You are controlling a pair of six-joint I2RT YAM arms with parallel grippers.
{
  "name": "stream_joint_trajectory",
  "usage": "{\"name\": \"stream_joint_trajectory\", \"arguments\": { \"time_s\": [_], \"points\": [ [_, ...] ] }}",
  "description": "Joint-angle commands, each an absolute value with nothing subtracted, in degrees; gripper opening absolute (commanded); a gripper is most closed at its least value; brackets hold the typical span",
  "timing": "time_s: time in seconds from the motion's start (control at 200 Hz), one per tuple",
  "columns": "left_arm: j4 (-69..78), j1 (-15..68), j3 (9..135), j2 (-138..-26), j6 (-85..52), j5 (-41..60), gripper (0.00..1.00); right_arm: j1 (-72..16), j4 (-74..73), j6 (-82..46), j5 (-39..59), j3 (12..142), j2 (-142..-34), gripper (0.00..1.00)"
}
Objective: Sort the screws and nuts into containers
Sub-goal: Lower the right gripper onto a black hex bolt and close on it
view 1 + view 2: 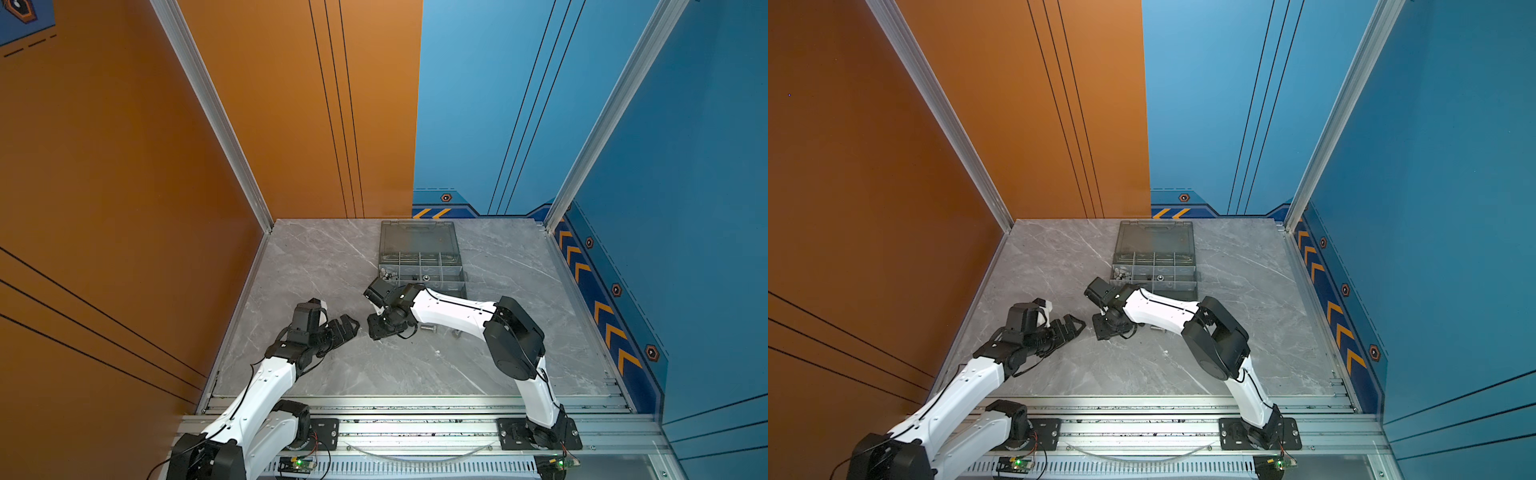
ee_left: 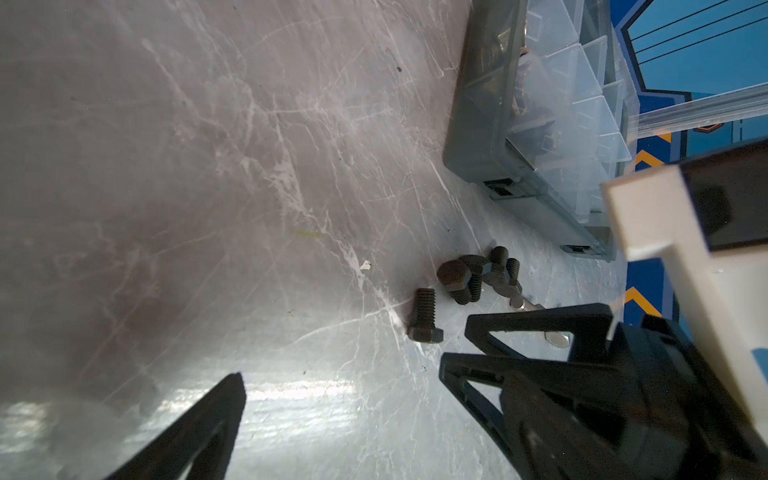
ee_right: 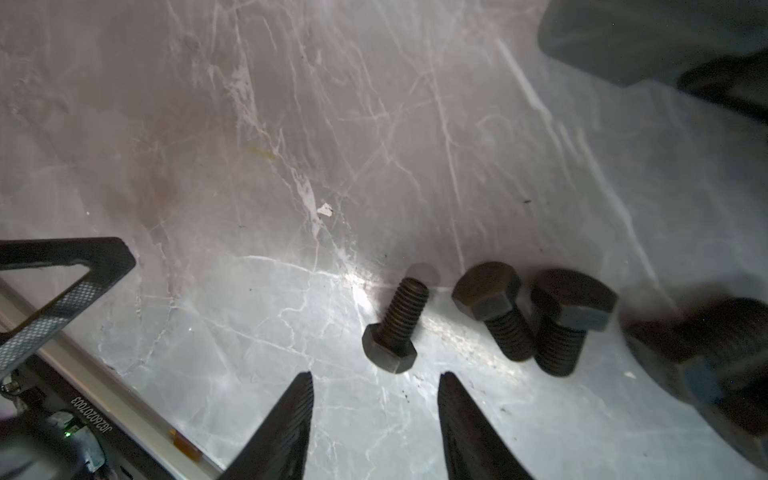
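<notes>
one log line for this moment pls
left jaws: open, empty | right jaws: open, empty, just short of lone black bolt on table | organiser case: lid open

Orange wall [image 1: 291, 104], blue wall [image 1: 478, 104], marble tabletop [image 1: 332, 257]

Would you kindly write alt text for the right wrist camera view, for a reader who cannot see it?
The right gripper, open and empty, points at a short black hex-head bolt lying on a grey marbled tabletop. Two more black bolts lie close together beside it; a fourth bolt is blurred at the frame's edge.
</notes>
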State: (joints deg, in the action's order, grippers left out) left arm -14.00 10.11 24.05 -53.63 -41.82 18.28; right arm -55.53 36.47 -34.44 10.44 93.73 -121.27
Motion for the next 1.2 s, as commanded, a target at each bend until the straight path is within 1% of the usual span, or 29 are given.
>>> {"name": "stream_joint_trajectory", "arguments": {
  "time_s": [0.0, 0.165, 0.921, 1.031, 1.191],
  "points": [
    [-15.36, 9.43, 23.16, -53.08, -40.69, 19.96, 0.98, -56.20, 39.21, -35.42, 9.11, 95.40, -123.08, 0.50],
    [-15.27, 9.23, 23.23, -53.19, -40.69, 20.21, 0.98, -56.77, 39.78, -35.59, 8.24, 96.06, -124.48, 0.48],
    [-15.21, 9.02, 23.20, -53.24, -40.87, 20.32, 0.98, -56.51, 40.42, -35.06, 6.86, 97.73, -126.04, 0.49],
    [-15.08, 8.99, 23.21, -53.27, -40.91, 20.39, 0.98, -56.42, 40.60, -34.98, 6.69, 97.78, -126.46, 0.47],
    [-14.78, 8.97, 23.25, -53.53, -40.92, 20.43, 0.98, -56.42, 41.04, -34.80, 6.35, 97.87, -126.97, 0.40]
  ]
}}
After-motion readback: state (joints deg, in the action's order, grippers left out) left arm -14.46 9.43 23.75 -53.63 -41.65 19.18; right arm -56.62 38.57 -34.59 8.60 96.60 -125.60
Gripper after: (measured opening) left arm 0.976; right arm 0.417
